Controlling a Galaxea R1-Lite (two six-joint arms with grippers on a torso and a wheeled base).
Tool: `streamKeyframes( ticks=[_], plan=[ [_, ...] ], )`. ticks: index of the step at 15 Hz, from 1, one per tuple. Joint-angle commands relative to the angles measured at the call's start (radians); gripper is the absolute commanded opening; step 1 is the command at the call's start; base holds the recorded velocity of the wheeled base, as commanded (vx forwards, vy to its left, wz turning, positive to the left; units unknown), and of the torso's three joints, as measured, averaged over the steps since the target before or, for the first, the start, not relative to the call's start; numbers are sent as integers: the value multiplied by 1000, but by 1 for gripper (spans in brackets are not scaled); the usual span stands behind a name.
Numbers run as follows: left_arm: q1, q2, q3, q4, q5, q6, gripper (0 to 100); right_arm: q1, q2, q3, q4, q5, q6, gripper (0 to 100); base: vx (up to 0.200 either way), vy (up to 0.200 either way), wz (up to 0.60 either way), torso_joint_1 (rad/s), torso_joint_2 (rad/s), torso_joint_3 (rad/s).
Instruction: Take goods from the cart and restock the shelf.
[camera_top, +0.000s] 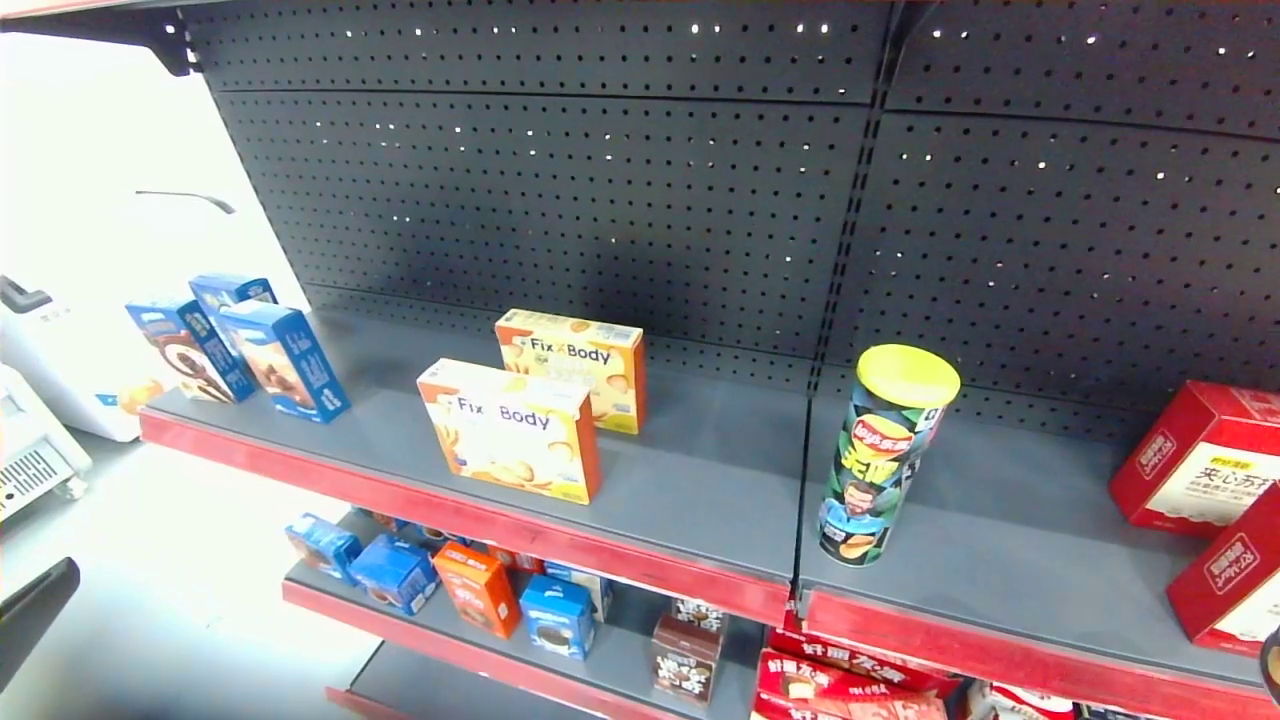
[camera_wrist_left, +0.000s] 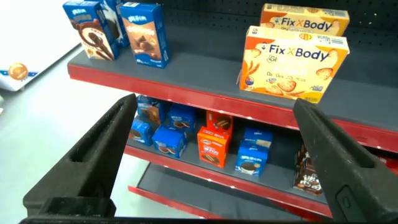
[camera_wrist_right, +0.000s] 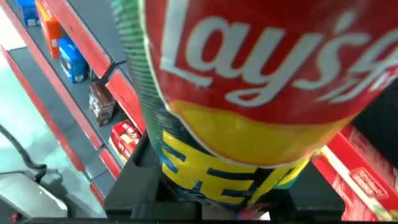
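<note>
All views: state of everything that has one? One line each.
left pincer: open, empty
right pincer: shut on held chips can
shelf chips can: upright on the shelf, yellow lid on
front orange box: upright, closed
rear orange box: upright, closed
blue boxes: upright, closed
red boxes: closed

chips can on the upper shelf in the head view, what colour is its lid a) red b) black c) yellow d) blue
c, the chips can standing upright on the grey shelf has a yellow lid.
</note>
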Motion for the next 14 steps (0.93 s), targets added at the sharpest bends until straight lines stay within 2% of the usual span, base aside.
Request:
streamKeyframes(
  ticks=[1,3,6,8,14],
  plan=[
    [0,1,-1,-1,0,0,100,3,63,-14,-4,-4,-7,0,0,0,0,0,0,0],
    [0,0,-2,-1,1,0,100,26,101,-24,-18,-2,-4,0,0,0,0,0,0,0],
    [0,-8,1,-1,1,0,100,84,104,25,-67,-1,5,0,0,0,600,89,-188,-100],
    [0,-10,4,1,1,0,100,88,112,68,-144,-1,2,0,0,0,0,80,-193,-92],
    [0,-13,13,1,1,0,100,97,142,94,-176,-27,-1,0,0,0,0,-44,96,54]
  ],
)
